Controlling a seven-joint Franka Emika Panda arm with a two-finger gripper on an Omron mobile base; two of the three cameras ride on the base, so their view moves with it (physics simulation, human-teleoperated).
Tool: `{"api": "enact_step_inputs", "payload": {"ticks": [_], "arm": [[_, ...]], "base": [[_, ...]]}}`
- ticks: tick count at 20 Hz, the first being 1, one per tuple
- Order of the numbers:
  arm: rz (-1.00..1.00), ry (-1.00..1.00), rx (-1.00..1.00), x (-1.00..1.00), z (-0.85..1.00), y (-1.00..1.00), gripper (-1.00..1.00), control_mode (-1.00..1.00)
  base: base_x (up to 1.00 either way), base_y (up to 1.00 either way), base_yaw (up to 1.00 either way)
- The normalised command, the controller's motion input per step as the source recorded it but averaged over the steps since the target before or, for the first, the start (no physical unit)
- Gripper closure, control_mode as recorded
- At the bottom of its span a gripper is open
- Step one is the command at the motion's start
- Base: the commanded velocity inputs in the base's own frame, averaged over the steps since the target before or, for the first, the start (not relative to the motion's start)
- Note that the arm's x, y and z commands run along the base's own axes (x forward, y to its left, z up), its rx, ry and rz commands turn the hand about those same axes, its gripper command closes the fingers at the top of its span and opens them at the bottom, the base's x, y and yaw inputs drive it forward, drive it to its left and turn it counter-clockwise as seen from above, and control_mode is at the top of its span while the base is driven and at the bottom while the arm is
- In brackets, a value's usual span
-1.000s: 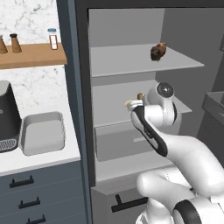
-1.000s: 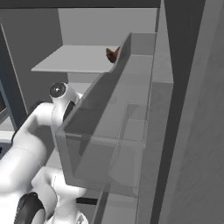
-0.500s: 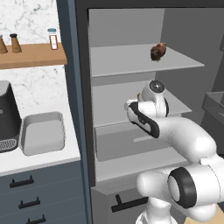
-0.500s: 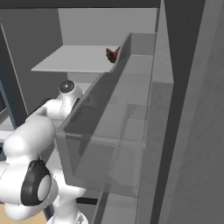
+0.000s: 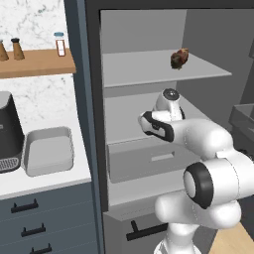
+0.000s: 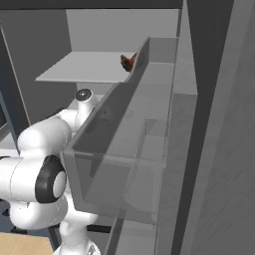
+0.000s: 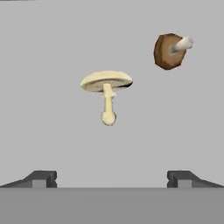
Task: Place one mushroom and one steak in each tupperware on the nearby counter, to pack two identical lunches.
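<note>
My gripper [image 7: 111,179] is open, and its two dark fingertips [image 7: 41,178] stand wide apart with nothing between them. Ahead of it on a grey shelf floor lie two mushrooms: a pale cream mushroom [image 7: 106,87] near the middle and a brown-capped mushroom [image 7: 171,50] at the upper right. Both are apart from the fingers. The hand [image 5: 155,125] reaches into the middle shelf of an open cabinet. A dark red-brown steak [image 5: 179,58] [image 6: 128,62] lies on the shelf above. A pale grey tupperware [image 5: 48,150] sits empty on the white counter [image 5: 49,182] at the left.
A black-and-grey coffee machine [image 5: 9,131] stands left of the tupperware. A wooden wall shelf [image 5: 34,62] carries shakers. A dark upright panel [image 5: 92,109] separates the counter from the cabinet. A drawer [image 5: 149,158] lies under the hand, and a translucent door bin [image 6: 124,164] juts out at the right.
The hand has drifted slightly left at the middle shelf, and the elbow has swung forward away from the cameras. The jaws stay open. The steak and the tupperware have not moved.
</note>
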Motion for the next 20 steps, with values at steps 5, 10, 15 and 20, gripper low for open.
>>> {"api": "enact_step_inputs", "payload": {"ticks": [5, 10, 15, 20], "arm": [[0.0, 0.05, 0.0, 0.31, -0.33, 0.0, -1.0, -1.0], [0.0, 0.0, 0.0, 0.33, -0.12, 0.02, -1.0, -1.0], [0.0, 0.0, 0.0, 0.25, 0.0, 0.04, -1.0, -1.0], [0.0, 0.0, 0.0, 0.29, -0.02, 0.05, -1.0, -1.0]], "base": [[0.0, 0.0, 0.0], [0.0, 0.0, 0.0], [0.0, 0.0, 0.0], [0.0, 0.0, 0.0]]}}
